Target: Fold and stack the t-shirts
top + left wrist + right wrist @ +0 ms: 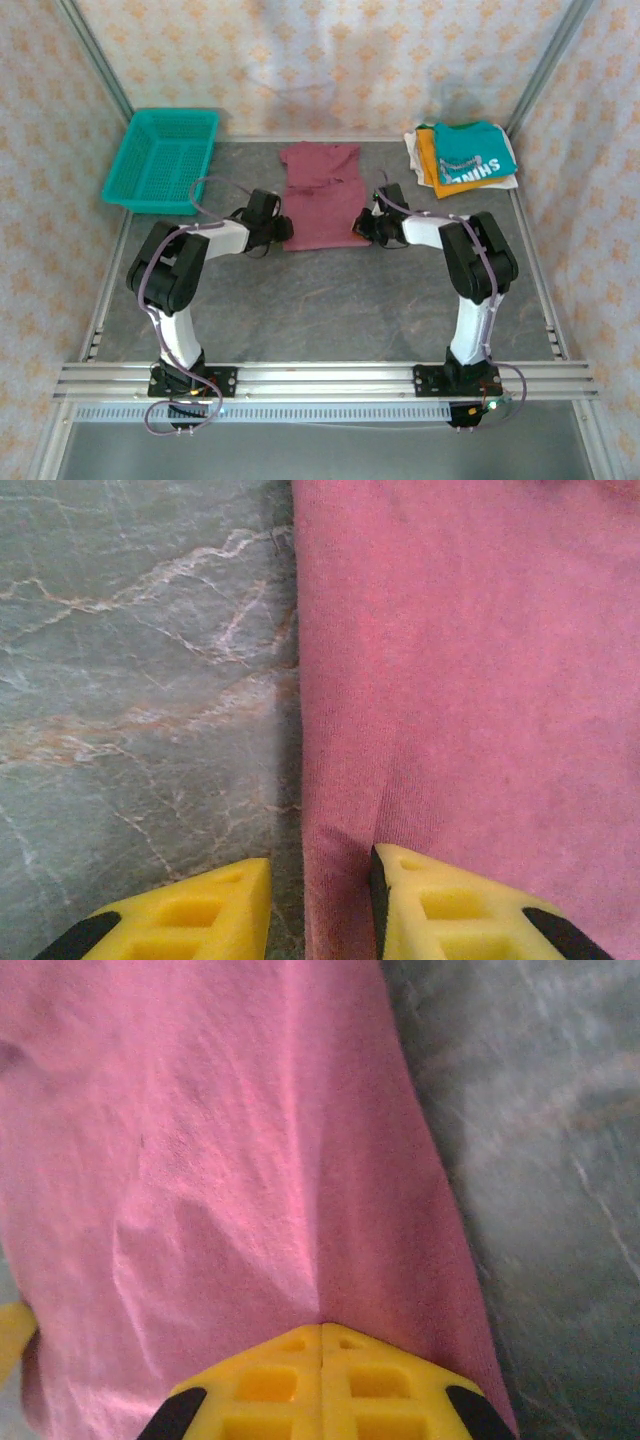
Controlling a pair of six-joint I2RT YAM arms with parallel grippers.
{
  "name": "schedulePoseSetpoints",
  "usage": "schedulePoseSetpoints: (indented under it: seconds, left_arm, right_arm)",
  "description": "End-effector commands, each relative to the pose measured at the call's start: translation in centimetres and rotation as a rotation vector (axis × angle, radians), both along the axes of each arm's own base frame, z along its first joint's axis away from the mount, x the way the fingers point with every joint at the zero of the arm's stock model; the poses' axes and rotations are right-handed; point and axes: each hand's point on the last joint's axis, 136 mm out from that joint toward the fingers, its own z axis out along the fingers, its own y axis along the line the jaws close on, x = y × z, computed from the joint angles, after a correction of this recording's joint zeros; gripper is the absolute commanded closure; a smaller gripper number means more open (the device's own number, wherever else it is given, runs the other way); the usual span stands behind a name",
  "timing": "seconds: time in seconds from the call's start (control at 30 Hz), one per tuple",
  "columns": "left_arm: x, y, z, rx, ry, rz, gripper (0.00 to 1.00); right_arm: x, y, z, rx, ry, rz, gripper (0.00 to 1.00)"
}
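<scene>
A maroon t-shirt (320, 195) lies flat in the middle of the table, collar toward the back. My left gripper (283, 232) is low at its near left corner. In the left wrist view the yellow jaws of this gripper (320, 858) stand apart astride the shirt's left edge (470, 660), one finger on the stone and one on the cloth. My right gripper (362, 228) is at the near right corner. Its fingers (321, 1328) are pressed together, with a raised ridge of the maroon cloth (200, 1140) running into their tips. At the back right a teal t-shirt (470, 150) tops a stack over an orange-yellow one (428, 160) and a cream one (412, 150).
A teal mesh basket (160, 158) stands at the back left. Metal frame posts and patterned walls close in the grey marble table (330, 300) on three sides. A metal rail (320, 378) with both arm bases runs along the near edge.
</scene>
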Motion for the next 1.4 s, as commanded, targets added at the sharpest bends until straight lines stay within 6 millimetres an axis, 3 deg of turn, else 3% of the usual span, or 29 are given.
schedulePoseSetpoints:
  seconds: [0.0,0.17,0.27,0.37,0.43,0.57,0.7,0.93,1.37]
  left_arm:
    - [-2.5,0.6,-1.4,0.009,0.057,0.032,0.68]
    - [-6.9,1.2,-2.3,0.047,0.129,0.02,0.7]
    - [-9.4,1.0,-1.7,0.036,0.16,0.047,0.7]
    - [-10.1,1.7,0.7,0.022,0.122,0.091,0.7]
    - [-9.9,1.7,3.0,0.0,0.079,0.094,0.7]
    - [-9.6,1.7,5.8,-0.005,0.055,0.075,0.66]
    - [-9.5,2.8,4.3,-0.001,0.098,0.087,0.63]
    - [-8.6,1.1,3.2,-0.053,0.12,0.023,0.6]
    - [-9.7,-1.1,0.8,-0.05,0.172,-0.034,0.61]
  right_arm:
    - [-2.0,-0.6,-1.1,-0.029,0.038,-0.018,1.0]
    - [-6.7,0.1,-2.5,-0.028,0.1,0.0,1.0]
    - [-8.6,0.5,-2.0,-0.032,0.119,0.0,1.0]
    - [-8.6,-0.3,0.4,-0.048,0.09,-0.044,0.97]
    - [-8.0,-0.8,2.5,-0.077,0.05,-0.052,0.84]
    - [-7.8,-2.9,5.2,-0.135,0.001,-0.11,0.74]
    - [-8.3,-4.3,4.0,-0.129,0.03,-0.164,0.66]
    - [-9.0,-4.2,1.4,-0.111,0.083,-0.174,0.64]
    - [-8.6,-3.5,0.7,-0.09,0.078,-0.152,0.61]
